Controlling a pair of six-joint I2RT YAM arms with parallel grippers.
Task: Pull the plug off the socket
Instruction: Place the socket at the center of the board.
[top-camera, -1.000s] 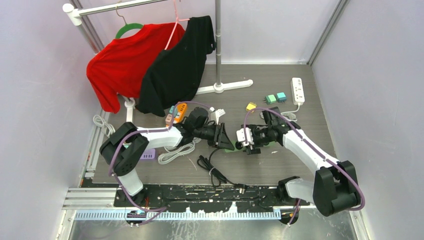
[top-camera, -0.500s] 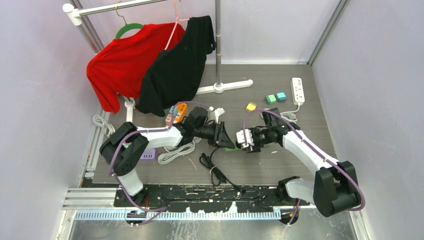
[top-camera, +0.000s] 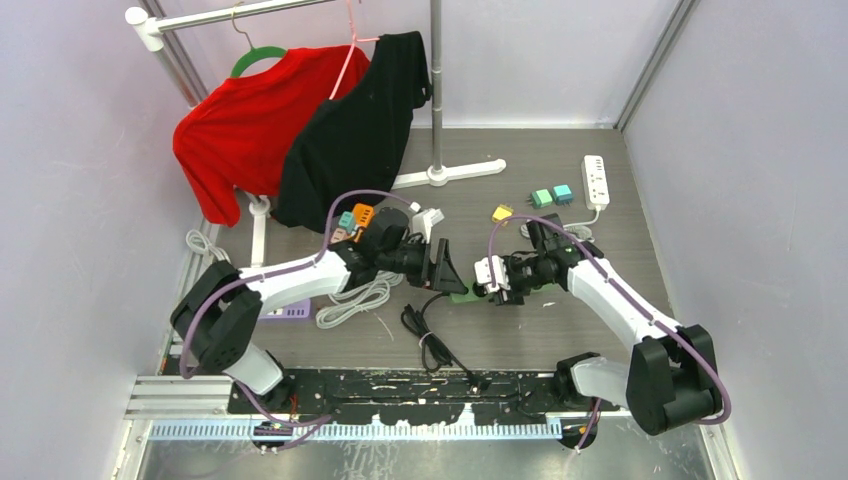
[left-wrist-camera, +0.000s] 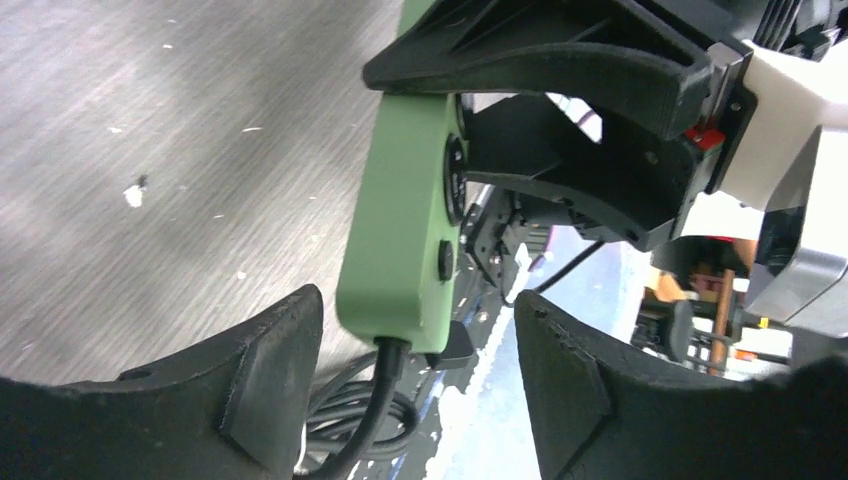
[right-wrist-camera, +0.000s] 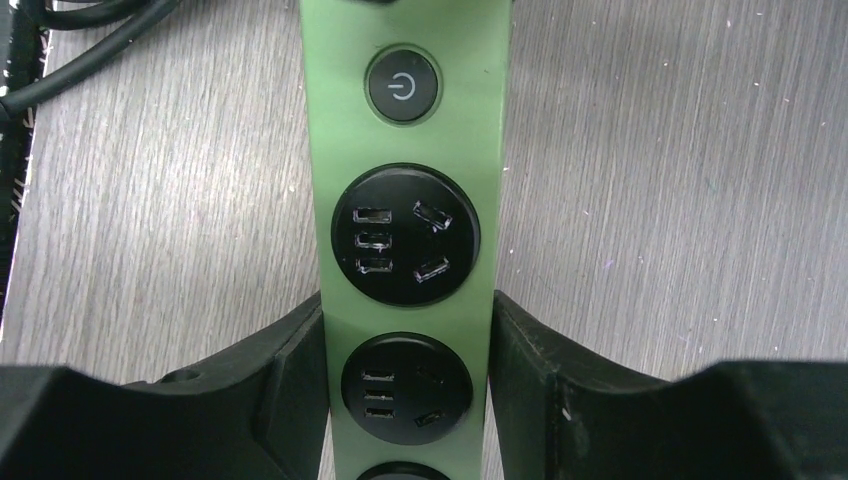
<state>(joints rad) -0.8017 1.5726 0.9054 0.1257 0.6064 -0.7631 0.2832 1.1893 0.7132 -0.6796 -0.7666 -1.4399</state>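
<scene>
- Plug: I could not find one seated in any socket that showed. The end of the black cord (top-camera: 484, 377) by the near edge of the table was too small to tell.
- That cord looped back from the near edge and ran into the end of the green socket strip (top-camera: 463, 294). The strip lay about midway between the left and right edges, nearer the near edge than the far one.
- My left gripper (left-wrist-camera: 415, 320) was spread wide, one finger on each side of the strip's cord end. It held nothing, and I saw no contact.
- My right gripper (right-wrist-camera: 405, 315) was clamped on the strip, its pads against both long sides.
- Ahead of my right fingers, the upper socket (right-wrist-camera: 406, 235) and the power button (right-wrist-camera: 402, 87) were bare. The lower socket (right-wrist-camera: 405, 390), between the fingers, was bare too, and a third was cut off at the frame's bottom.
- I judged the right clamp should hold the strip firmly. The left should close on a plug's body, never the cord, and pull straight out along the prongs without rocking.
- With no plug seen, the hidden sockets needed checking first.
- A white power strip (top-camera: 596, 180) lay well apart, toward the far right corner.
</scene>
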